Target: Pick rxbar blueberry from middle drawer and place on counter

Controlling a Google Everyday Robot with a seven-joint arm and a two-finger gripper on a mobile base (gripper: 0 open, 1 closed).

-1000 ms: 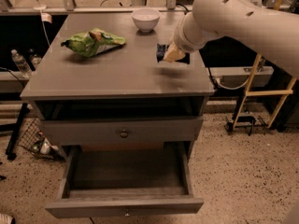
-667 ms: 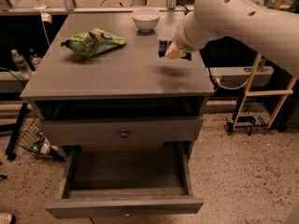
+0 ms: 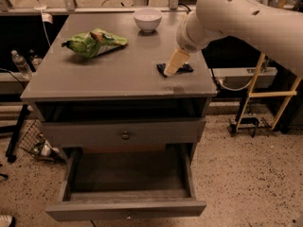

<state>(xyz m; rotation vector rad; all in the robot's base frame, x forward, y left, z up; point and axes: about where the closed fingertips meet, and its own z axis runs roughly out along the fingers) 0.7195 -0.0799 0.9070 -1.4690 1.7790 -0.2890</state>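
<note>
One camera view: rxbar blueberry [image 3: 186, 69] lies flat on the bench [image 3: 118, 74] near its right front edge, out of the open middle drawer [image 3: 128, 183]. Judged light, thin, slick-wrapped, slightly bendy; best taken across its short width. Pincer [image 3: 176, 62] sits over the bar's left part; touching or not, apart or clamped, cannot tell.

Broad flat grey wooden counter [image 3: 118, 74], slightly glossy. Three items on top.
- Crumpled green snack bag [image 3: 94, 41] at rear left.
- Small white round bowl [image 3: 147, 19] upright at rear centre, well apart from bag.
- Small flat dark blue-black wrapped bar [image 3: 188, 68] lies flat near front right edge.
- Cream gripper [image 3: 173, 64] directly over bar, hiding its middle; contact unclear.
</note>
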